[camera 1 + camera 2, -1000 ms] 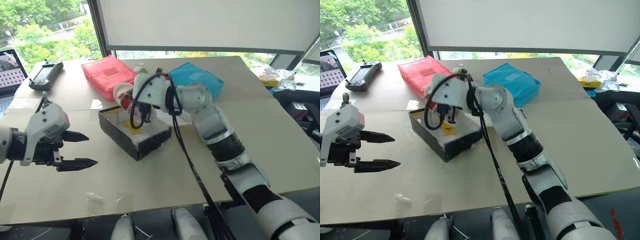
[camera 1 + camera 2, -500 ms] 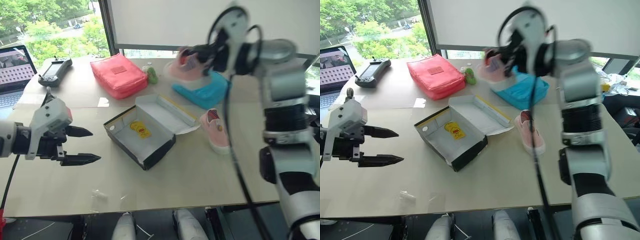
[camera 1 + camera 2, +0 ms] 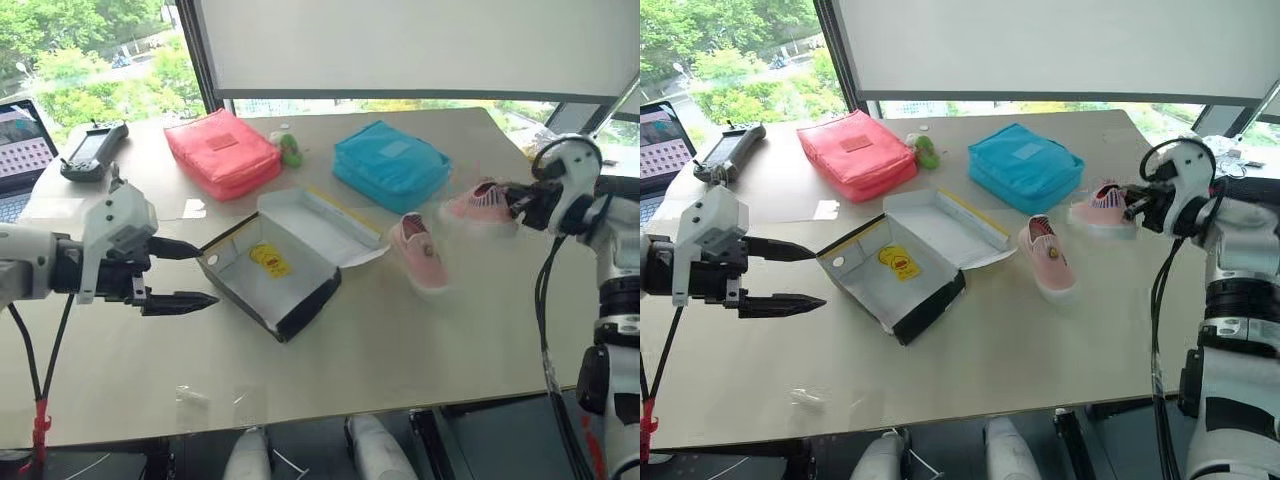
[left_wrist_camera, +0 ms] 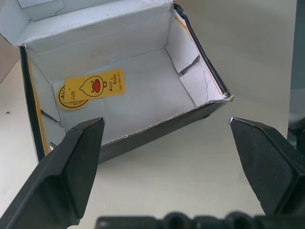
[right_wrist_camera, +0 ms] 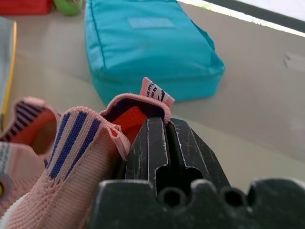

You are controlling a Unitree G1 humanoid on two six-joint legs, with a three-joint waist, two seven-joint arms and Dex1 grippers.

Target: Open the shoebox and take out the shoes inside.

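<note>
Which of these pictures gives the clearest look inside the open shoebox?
The left wrist view: it looks straight into the shoebox, showing its white floor and yellow duck sticker, with no shoe inside. Both eye views show the whole box from farther off, flap open.

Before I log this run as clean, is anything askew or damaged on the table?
The shoebox sits askew to the table edge, open and empty, and its inner corner flap looks creased and torn. One shoe lies on the table; the right gripper holds the other shoe by its heel. Nothing is spilled.
</note>
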